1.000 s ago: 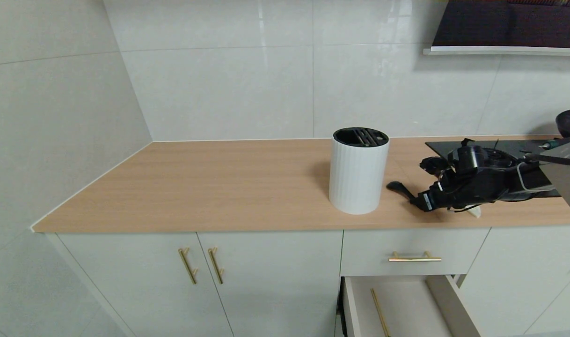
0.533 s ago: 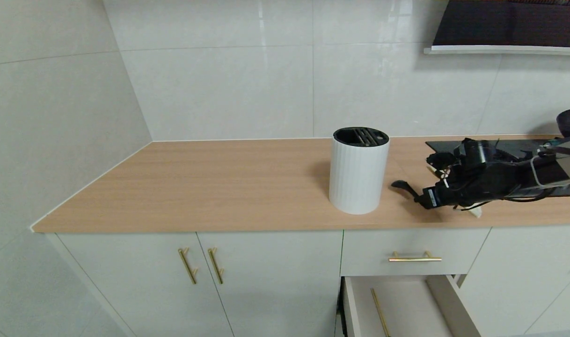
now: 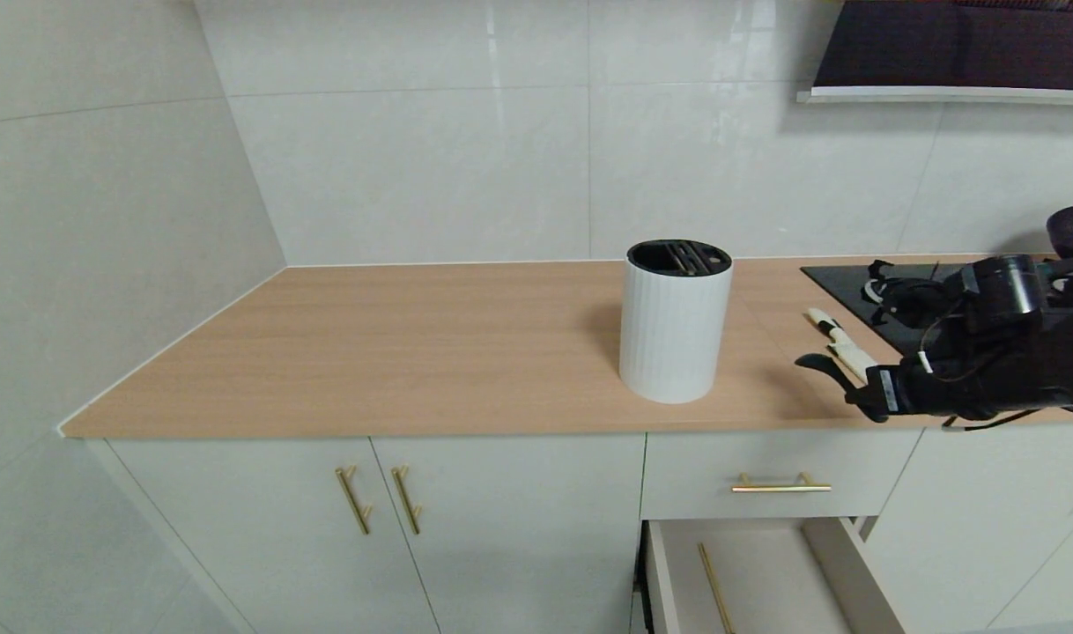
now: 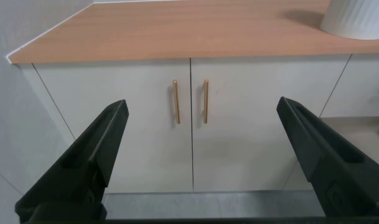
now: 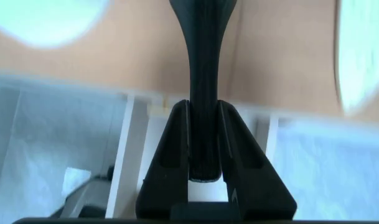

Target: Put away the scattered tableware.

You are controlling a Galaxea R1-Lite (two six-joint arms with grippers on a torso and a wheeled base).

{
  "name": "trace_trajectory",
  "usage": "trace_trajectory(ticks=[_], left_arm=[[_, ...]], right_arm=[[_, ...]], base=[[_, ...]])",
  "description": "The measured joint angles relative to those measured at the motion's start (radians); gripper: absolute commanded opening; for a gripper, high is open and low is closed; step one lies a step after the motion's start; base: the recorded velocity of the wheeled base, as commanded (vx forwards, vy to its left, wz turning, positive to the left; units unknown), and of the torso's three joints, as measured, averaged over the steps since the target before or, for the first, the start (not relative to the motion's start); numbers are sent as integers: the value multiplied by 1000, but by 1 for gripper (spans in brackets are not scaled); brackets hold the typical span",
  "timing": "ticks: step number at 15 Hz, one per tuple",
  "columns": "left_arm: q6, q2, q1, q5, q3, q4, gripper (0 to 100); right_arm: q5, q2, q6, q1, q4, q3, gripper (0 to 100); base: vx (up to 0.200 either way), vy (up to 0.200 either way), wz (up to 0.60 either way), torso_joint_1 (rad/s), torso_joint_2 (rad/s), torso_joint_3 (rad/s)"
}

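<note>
Wooden countertop (image 3: 413,352) over white cabinets (image 3: 263,519), with a ribbed white holder (image 3: 675,326) standing on it. Right gripper (image 3: 856,398) (its small white label too tiny to read) is clamped on a black utensil handle (image 3: 817,362) at the counter's front edge; left gripper (image 4: 205,163) gapes wide before the cabinet doors; near the holder lies perhaps a cream-handled knife (image 3: 840,345)
</note>
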Motion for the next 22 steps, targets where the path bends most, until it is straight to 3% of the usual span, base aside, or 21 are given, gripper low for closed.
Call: trace_trajectory(ticks=[7, 22], left_arm=[[0, 0, 0, 0, 0, 0, 100], [0, 0, 0, 0, 0, 0, 100]], right_arm=[[-4, -228, -1, 7, -5, 269, 0], [2, -181, -26, 35, -57, 343, 0]], base=[[0, 0, 0, -160, 396, 237], [0, 0, 0, -146, 468, 323]])
